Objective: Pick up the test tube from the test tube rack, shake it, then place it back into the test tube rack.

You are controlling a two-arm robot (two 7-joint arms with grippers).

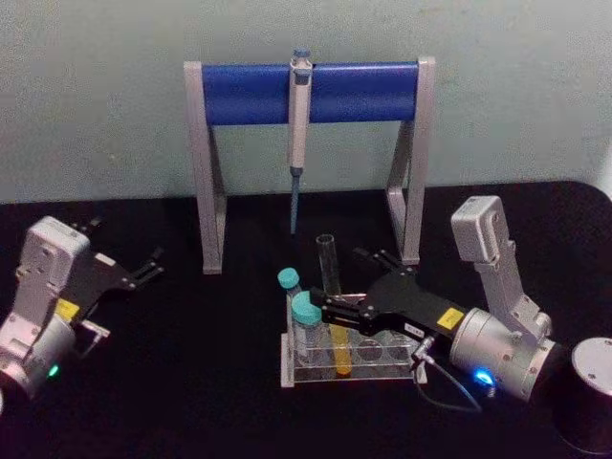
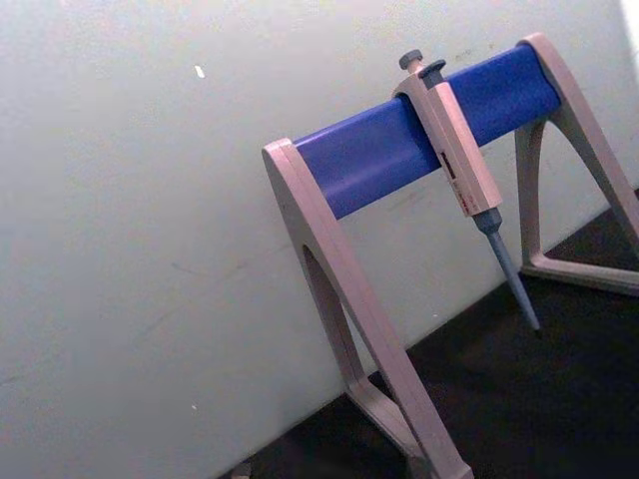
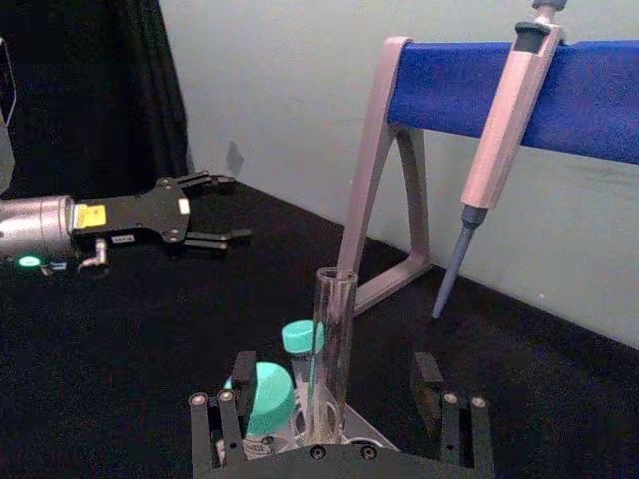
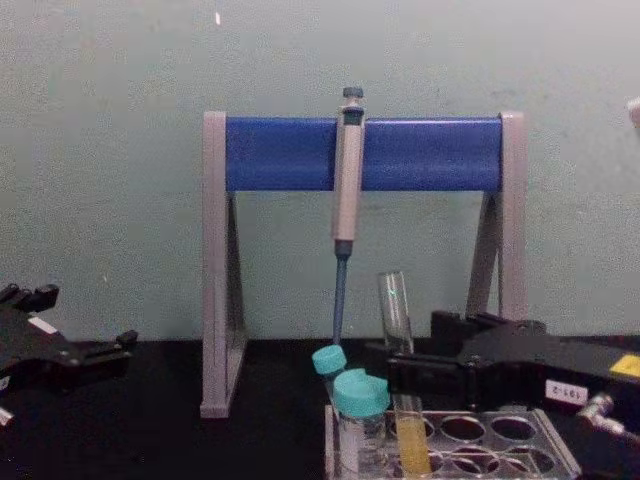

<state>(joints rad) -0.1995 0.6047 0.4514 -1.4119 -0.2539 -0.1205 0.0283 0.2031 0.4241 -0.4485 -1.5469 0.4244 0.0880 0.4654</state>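
The test tube (image 1: 330,273) stands upright in the test tube rack (image 1: 387,371), clear glass with yellow liquid low down; the chest view shows the test tube (image 4: 397,315) in the rack (image 4: 505,432) as well. My right gripper (image 1: 349,282) is open, one finger on each side of the tube above the rack. In the right wrist view the test tube (image 3: 333,349) rises between the spread fingers (image 3: 222,424) with a gap on each side. My left gripper (image 1: 143,268) rests open at the far left, away from the rack.
Two teal-capped tubes (image 1: 306,311) stand in the rack's left end, close to the near finger. Behind is the grey-and-blue pipette stand (image 1: 311,91) with a pipette (image 1: 298,115) hanging down. A dark cylinder with a grey top (image 1: 593,373) sits at the right edge.
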